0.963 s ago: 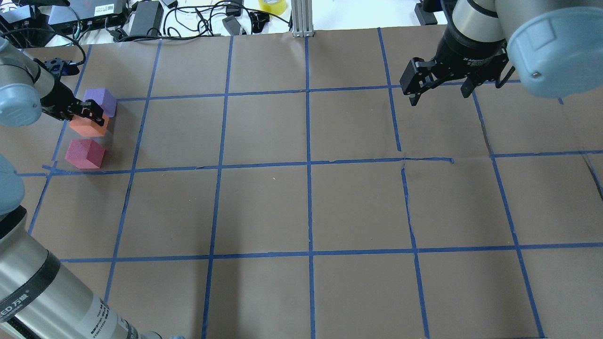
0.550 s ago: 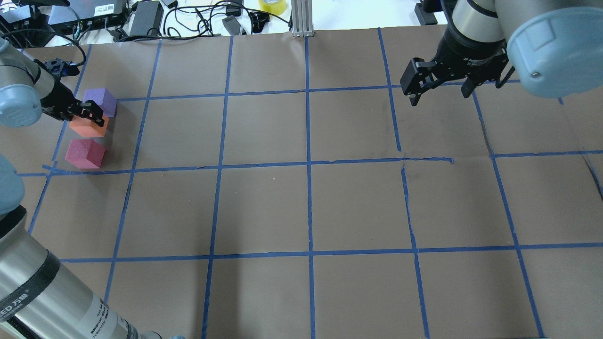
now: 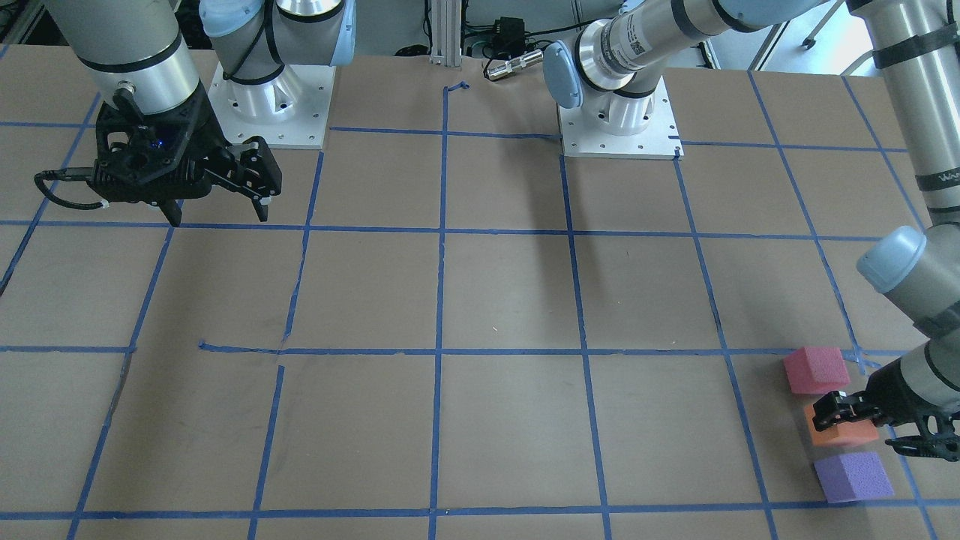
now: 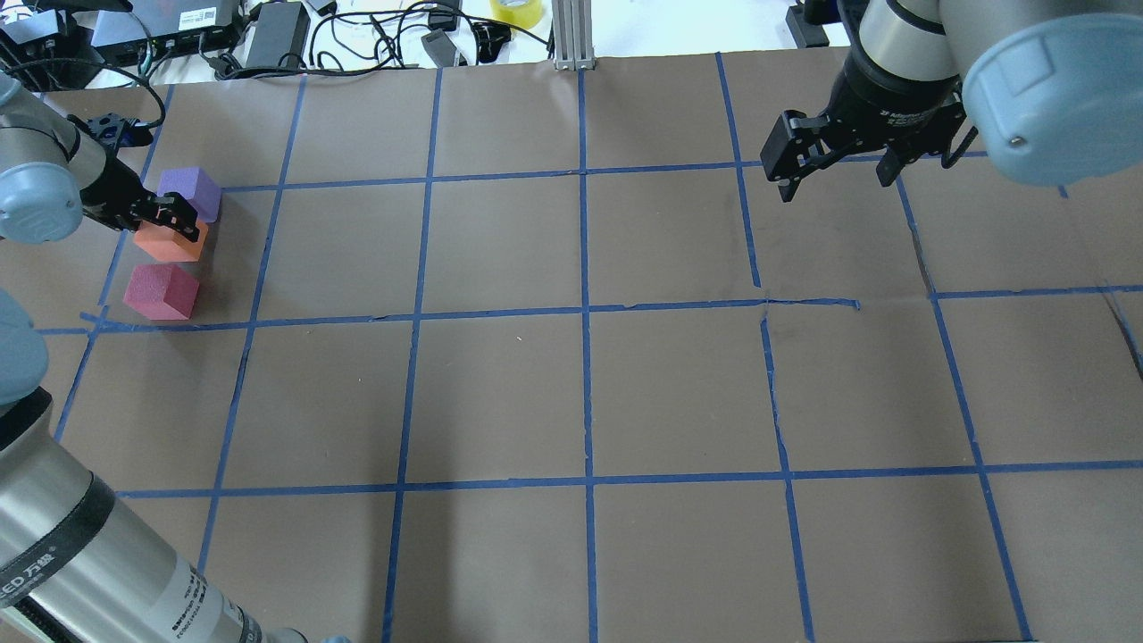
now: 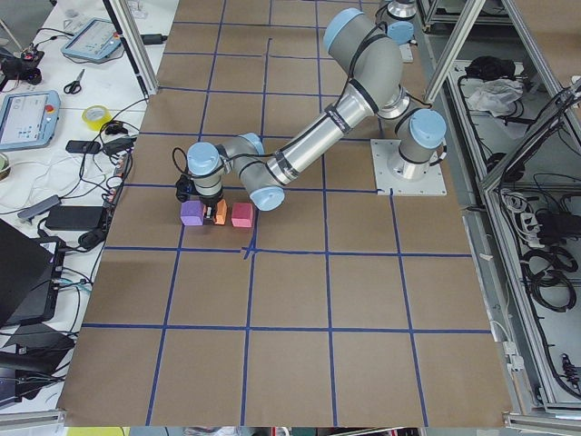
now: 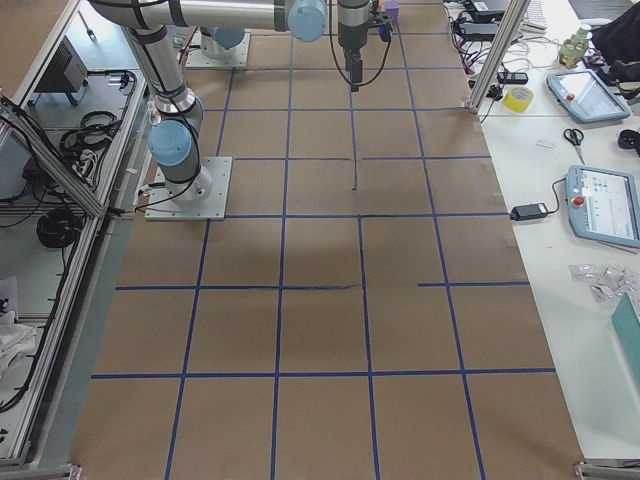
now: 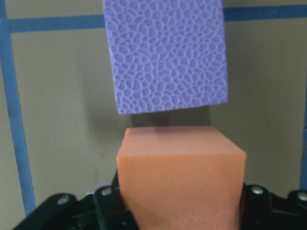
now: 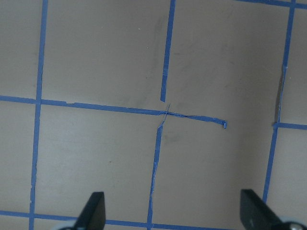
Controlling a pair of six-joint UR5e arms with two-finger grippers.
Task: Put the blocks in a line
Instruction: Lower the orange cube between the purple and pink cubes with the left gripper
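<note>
Three foam cubes stand in a short row at the table's far left: purple block (image 4: 189,191), orange block (image 4: 170,243), pink-red block (image 4: 161,291). My left gripper (image 4: 171,220) is low over the orange block and shut on it. In the left wrist view the orange block (image 7: 180,175) sits between the fingers (image 7: 106,197), with the purple block (image 7: 168,55) just beyond and a narrow gap between them. The front view shows the same row: pink-red (image 3: 816,369), orange (image 3: 846,435), purple (image 3: 853,475). My right gripper (image 4: 830,168) hangs open and empty above the far right, away from the blocks.
Brown paper with a blue tape grid (image 4: 585,308) covers the table. Cables, power bricks and a tape roll (image 4: 516,11) lie beyond the far edge. A metal post (image 4: 571,36) stands at the far middle. The right wrist view shows only paper and tape (image 8: 165,115).
My left gripper with the orange block has shifted only very slightly. The purple and pink-red blocks and the right arm have stayed in place.
</note>
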